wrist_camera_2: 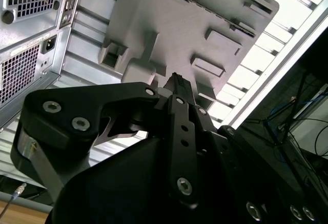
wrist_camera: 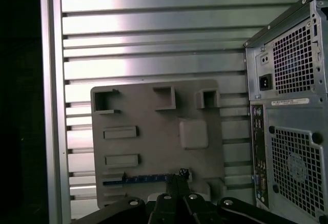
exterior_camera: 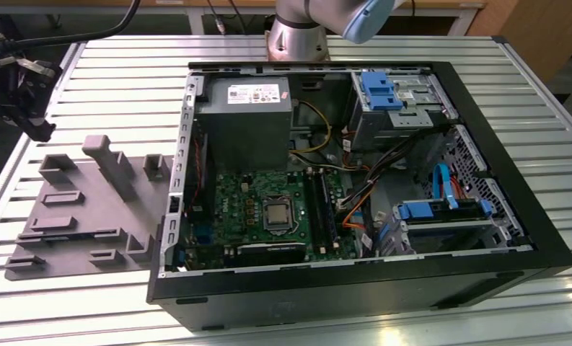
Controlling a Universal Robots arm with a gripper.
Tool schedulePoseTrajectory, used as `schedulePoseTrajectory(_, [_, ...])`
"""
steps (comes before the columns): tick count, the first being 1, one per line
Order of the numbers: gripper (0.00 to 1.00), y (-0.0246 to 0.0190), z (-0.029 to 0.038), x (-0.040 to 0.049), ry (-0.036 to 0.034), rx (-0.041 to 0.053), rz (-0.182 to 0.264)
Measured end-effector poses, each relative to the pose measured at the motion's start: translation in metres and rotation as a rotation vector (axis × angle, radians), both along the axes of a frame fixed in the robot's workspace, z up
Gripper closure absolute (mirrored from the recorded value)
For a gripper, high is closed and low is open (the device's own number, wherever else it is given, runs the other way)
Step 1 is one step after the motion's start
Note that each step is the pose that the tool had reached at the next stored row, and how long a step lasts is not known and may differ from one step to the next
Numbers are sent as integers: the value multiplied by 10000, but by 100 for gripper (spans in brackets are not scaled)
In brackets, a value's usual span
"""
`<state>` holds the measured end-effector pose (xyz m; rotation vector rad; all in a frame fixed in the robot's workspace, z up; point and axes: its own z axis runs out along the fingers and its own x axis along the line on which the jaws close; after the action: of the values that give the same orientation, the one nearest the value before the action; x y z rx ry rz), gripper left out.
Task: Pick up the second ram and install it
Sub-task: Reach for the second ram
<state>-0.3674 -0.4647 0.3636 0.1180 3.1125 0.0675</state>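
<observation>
Fingers pressed together, the gripper [wrist_camera: 177,175] hovers at one end of the second ram [wrist_camera: 136,180] on the tray [wrist_camera: 154,131], nine o'clock from the computer case [exterior_camera: 296,303] in the exterior view.

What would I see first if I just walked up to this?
The big open computer case in the middle of the silvery slatted table, showing its green motherboard and bright blue brackets. To the exterior view's left lies a grey holder tray; in the first wrist view a blue ram stick sits in it, right ahead of the gripper.
</observation>
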Motion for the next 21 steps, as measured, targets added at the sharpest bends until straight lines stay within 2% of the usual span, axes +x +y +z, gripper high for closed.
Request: schedulePoseTrajectory(21, [89,-67,-22,-83,0,0,0])
